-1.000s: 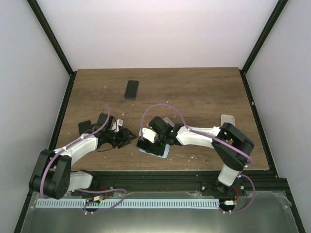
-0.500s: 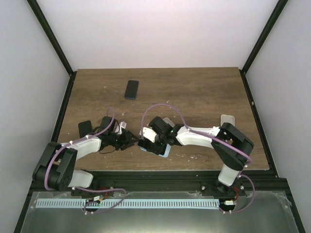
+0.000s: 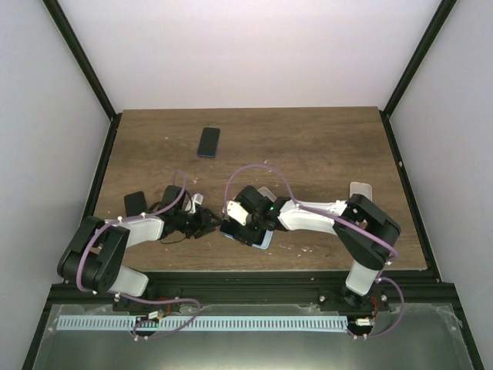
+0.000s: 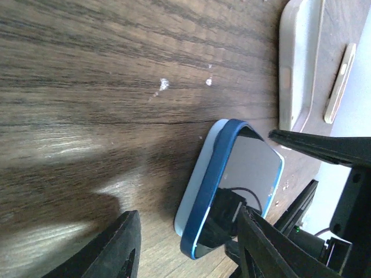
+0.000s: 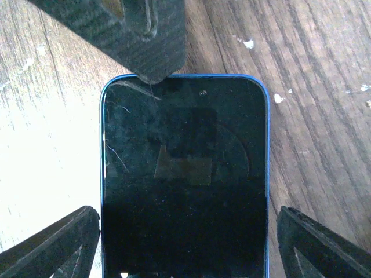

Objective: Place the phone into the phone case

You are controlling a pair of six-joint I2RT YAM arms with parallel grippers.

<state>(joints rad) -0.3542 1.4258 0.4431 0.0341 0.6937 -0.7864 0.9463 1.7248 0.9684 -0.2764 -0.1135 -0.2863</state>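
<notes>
Left gripper (image 3: 211,223) has shifted right since a second ago, closing on the phone (image 5: 185,174), the left arm's elbow drawn nearer the table's near edge; right arm and phone virtually unchanged in place; phone: blue-framed, dark cracked screen up, lying at the near centre of the wooden table (image 3: 308,146), on top of the light-blue phone case (image 4: 200,174); in the left wrist view the dark-blue frame stands proud of the pale case rim along the visible side, so not seen as fully seated; left gripper: jaws parted, low over the table, one black finger touching the phone's short top end in the right wrist view; right gripper (image 5: 185,231): jaws spread wide, wider than the phone, one finger on either long side, gripping nothing; off-white case (image 4: 295,58): lying flat on the table beyond the phone, apart from it; small dark flat device (image 3: 208,142): far left of centre, well apart from both grippers.
</notes>
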